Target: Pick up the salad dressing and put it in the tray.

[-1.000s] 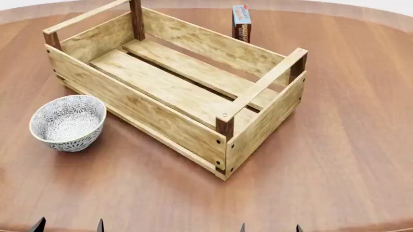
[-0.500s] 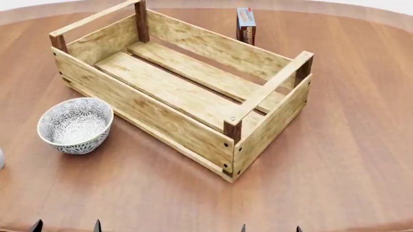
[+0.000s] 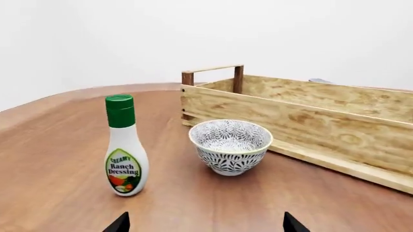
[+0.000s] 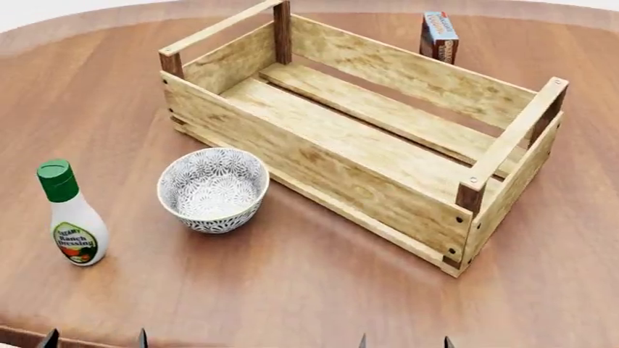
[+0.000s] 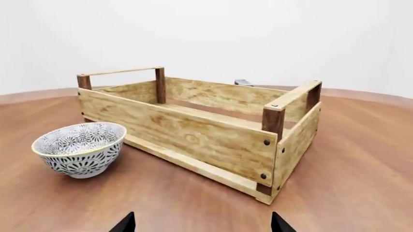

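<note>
Beyond left fingers [image 3: 123, 223]: salad dressing [image 3: 125, 146].

Green-capped white salad dressing [image 4: 71, 214], grey-flowered white bowl [image 4: 213, 188] — pale slatted tray [image 4: 320, 163], dark brown posts.

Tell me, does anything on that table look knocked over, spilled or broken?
Nothing stands out. The dressing bottle stands upright with its green cap on, the patterned bowl sits empty beside the wooden crate, and a small box stands behind it.

salad dressing [image 4: 71, 215]: white, green cap, upright, left of table | tray [image 4: 367, 138]: slatted wood, empty
</note>
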Controlling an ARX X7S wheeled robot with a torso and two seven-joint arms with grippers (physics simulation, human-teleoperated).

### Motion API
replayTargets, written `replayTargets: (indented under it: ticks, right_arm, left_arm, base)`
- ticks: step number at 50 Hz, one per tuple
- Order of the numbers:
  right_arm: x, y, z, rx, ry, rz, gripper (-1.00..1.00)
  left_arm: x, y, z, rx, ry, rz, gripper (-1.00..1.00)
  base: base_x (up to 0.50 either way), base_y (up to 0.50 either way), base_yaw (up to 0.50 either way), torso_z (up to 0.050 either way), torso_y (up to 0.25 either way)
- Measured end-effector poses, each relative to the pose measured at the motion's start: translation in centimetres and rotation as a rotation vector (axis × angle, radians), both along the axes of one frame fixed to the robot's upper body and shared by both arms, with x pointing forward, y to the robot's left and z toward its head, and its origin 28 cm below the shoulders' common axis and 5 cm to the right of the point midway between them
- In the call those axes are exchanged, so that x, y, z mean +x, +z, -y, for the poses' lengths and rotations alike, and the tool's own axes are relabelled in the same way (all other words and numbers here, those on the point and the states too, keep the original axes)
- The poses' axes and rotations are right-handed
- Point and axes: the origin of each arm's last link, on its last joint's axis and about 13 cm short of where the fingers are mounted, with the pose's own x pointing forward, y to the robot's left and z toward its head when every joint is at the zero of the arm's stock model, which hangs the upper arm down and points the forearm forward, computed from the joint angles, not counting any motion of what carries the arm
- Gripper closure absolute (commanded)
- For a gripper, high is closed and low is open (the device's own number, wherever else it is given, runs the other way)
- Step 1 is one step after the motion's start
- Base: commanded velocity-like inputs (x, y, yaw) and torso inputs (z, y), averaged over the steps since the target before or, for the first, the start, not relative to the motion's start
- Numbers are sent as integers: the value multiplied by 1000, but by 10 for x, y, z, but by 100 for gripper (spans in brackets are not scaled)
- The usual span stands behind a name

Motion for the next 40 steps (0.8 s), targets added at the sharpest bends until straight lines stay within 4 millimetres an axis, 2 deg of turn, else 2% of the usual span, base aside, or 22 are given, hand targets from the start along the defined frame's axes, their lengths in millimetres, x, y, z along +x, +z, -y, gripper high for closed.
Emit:
replayTargets:
  ticks: [13,24,30,40]
  right_arm:
    - [0,0,0,-3,-2,7,-100]
    - [2,3,-1,-32,-18,-18,-100]
    - [6,17,2,-50,-40,7,-100]
    - [10,64,9,-57,-56,86,-100]
  left_arm:
    - [0,0,0,10,0,1,-100]
    - [4,5,-2,18,8,-8,-100]
    - [8,21,-5,15,21,5,-100]
    - [11,64,-9,8,19,68,-100]
  base:
    - [0,484,0,0,0]
    - [22,0,0,0,0]
    - [433,0,0,0,0]
    - [500,0,0,0,0]
